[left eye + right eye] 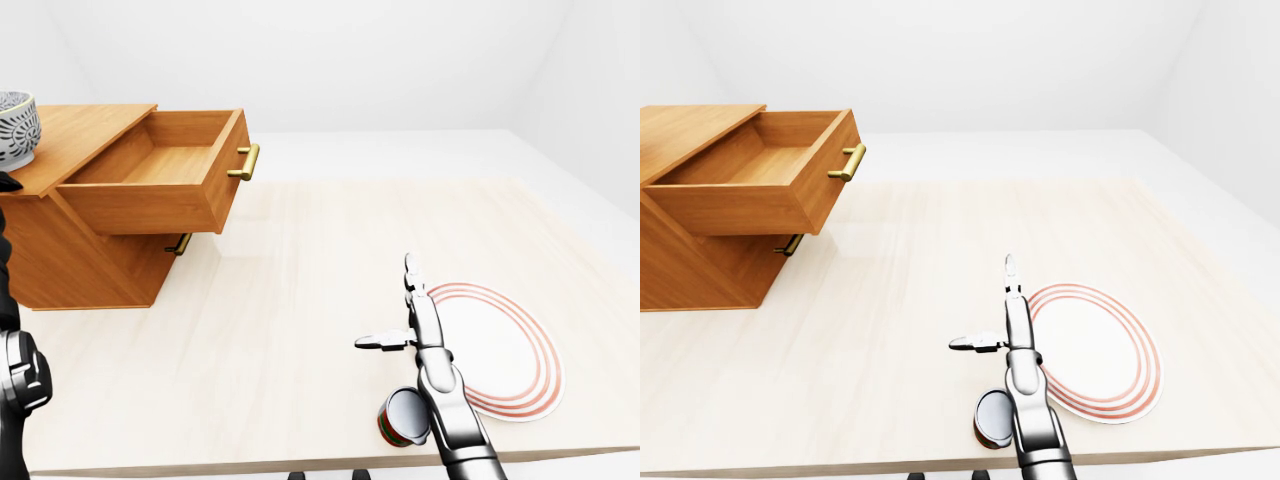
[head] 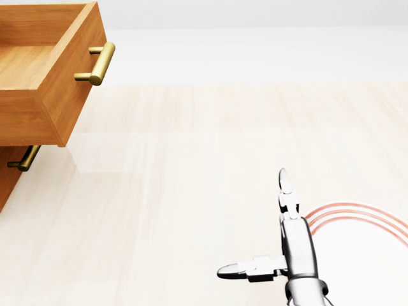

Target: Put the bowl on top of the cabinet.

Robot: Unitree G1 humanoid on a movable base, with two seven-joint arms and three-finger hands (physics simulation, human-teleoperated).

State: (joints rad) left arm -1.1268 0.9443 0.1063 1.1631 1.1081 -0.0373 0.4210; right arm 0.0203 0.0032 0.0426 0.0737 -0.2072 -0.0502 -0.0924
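Note:
The patterned grey-and-white bowl (image 1: 16, 130) stands upright on the wooden cabinet (image 1: 85, 125) top, cut off by the left edge of the left-eye view. My left arm rises along that edge, and only a dark tip of the left hand (image 1: 8, 183) shows just below the bowl; its fingers are hidden. The right hand (image 1: 392, 305) hovers low over the table near the bottom right, open, with fingers spread and nothing held.
The cabinet's top drawer (image 1: 160, 175) is pulled out and empty, its brass handle (image 1: 245, 162) towards the table's middle. A white plate (image 1: 505, 350) with red rings lies right of my right hand. A small red-and-green can (image 1: 403, 417) sits by the table's bottom edge.

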